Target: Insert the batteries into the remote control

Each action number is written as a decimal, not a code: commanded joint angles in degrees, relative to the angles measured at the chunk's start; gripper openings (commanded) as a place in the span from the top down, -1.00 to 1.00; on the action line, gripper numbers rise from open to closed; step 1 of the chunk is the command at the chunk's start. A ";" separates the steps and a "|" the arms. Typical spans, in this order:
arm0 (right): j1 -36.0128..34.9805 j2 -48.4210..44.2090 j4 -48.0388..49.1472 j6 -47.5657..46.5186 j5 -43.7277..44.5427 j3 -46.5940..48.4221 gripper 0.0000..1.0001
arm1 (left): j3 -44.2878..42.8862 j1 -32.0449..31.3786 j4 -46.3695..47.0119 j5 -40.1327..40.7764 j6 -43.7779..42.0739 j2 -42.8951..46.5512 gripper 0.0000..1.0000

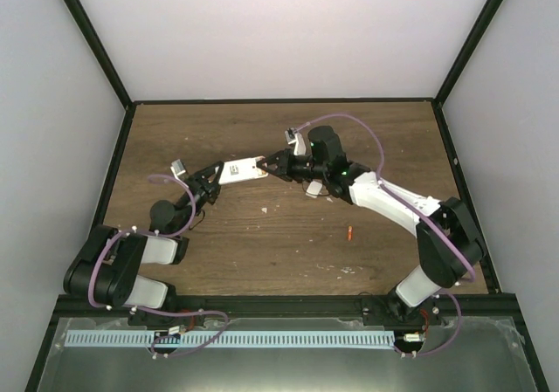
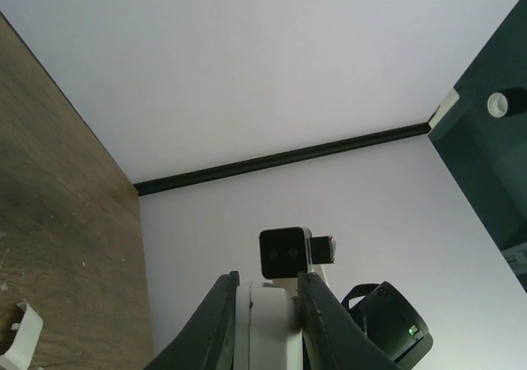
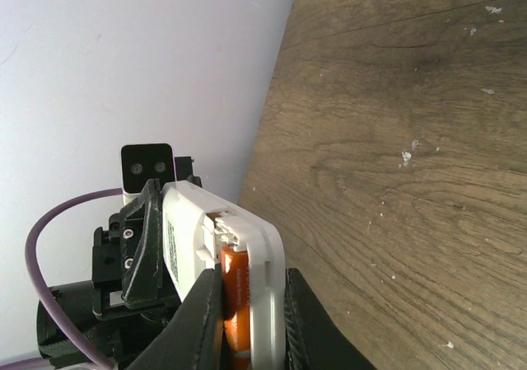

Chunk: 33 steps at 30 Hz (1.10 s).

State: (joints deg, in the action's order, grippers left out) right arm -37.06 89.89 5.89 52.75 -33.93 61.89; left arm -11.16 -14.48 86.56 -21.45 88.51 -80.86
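My left gripper is shut on one end of the white remote control and holds it above the table. In the left wrist view the remote fills the gap between the dark fingers. My right gripper meets the remote's other end. In the right wrist view an orange battery lies in the open compartment of the remote. The right gripper is squeezed round it, one finger on the battery and the other on the remote's side wall. A second orange battery lies on the table.
A small white piece lies on the brown wooden table beside the held remote. Dark frame posts and white walls enclose the table on three sides. The right arm stretches across the right half.
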 commanded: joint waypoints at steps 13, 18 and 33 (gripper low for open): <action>-2.23 -2.98 -8.58 -6.88 1.78 0.97 0.73 | -1.73 0.20 5.29 4.06 -1.14 0.62 1.00; -1.93 -4.61 -9.12 -7.21 2.46 2.29 0.27 | -1.77 0.23 5.28 3.96 -1.32 0.45 1.00; 2.95 -11.41 -41.68 -16.30 31.46 6.62 -0.11 | 0.77 1.61 5.19 2.09 -3.83 1.32 1.00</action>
State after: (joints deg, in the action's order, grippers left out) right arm -36.47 80.23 -19.29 39.29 -18.22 67.96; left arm -11.60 -13.76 86.52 -19.03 86.63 -80.62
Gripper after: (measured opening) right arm 0.556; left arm 0.170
